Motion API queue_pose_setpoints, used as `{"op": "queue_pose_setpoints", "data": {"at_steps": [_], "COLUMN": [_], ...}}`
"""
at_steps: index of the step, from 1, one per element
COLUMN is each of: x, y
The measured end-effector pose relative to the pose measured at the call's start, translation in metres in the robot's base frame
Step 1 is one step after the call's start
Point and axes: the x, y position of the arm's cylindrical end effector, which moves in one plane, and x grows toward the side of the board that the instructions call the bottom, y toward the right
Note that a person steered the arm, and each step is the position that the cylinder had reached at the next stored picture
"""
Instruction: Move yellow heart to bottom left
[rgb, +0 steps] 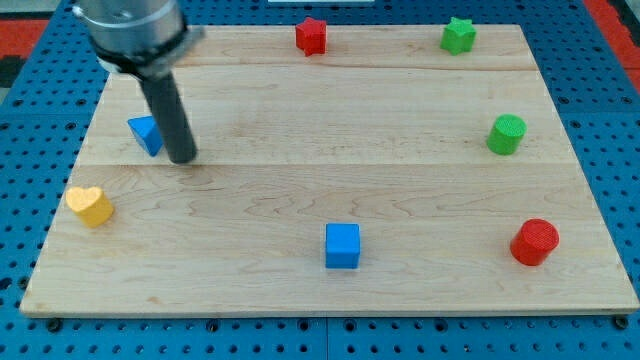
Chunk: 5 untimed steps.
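Yellow heart block (90, 206) sits at the pale wooden surface's (330, 290) left edge, low in the view. My tip (183, 158) rests above and right of it — just beside the blue triangular block (146, 134). No jaws here — only a rod.

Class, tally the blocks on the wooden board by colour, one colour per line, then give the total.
Red: 2, star and cylinder
Green: 2, star and cylinder
Blue: 2, cube and a block beside my tip
Yellow: 1, heart
Total: 7
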Motion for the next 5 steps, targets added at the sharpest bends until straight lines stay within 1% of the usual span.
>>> {"op": "queue_pose_setpoints", "data": {"at_steps": [2, 3, 4, 5], "x": [-0.025, -0.001, 0.061, 0.068], "y": [-0.043, -0.04, -0.045, -0.045]}}
